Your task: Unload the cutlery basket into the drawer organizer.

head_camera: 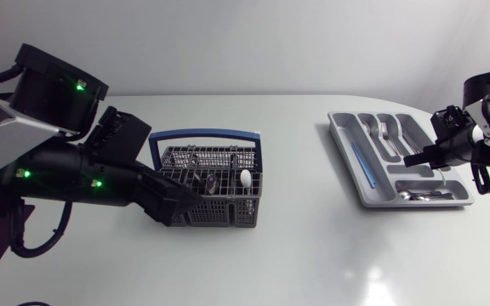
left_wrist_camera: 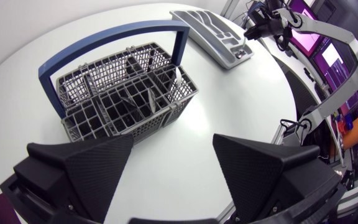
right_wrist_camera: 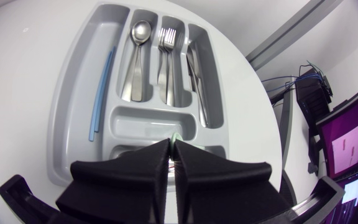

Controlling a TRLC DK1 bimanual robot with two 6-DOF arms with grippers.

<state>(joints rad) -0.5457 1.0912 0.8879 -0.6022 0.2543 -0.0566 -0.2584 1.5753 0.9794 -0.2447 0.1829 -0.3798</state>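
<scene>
**Head view:** fixed above our table (head_camera: pixel 296 255), looking down from afar. Our left arm (head_camera: pixel 66 174) enters at its left, our right arm (head_camera: pixel 462 140) at its right. It takes in the cutlery basket (head_camera: pixel 211 183) and the drawer organizer (head_camera: pixel 344 149).

**Left wrist view:** on our left arm's last link, just behind the left gripper (left_wrist_camera: pixel 173 138). It faces across the table, with the cutlery basket near and the drawer organizer far.

**Right wrist view:** on our right arm's last link, behind the right gripper (right_wrist_camera: pixel 173 142). It faces steeply down, close over the drawer organizer.

**Shared:** the drawer organizer shows in all three views, the cutlery basket in head and left wrist only
</scene>
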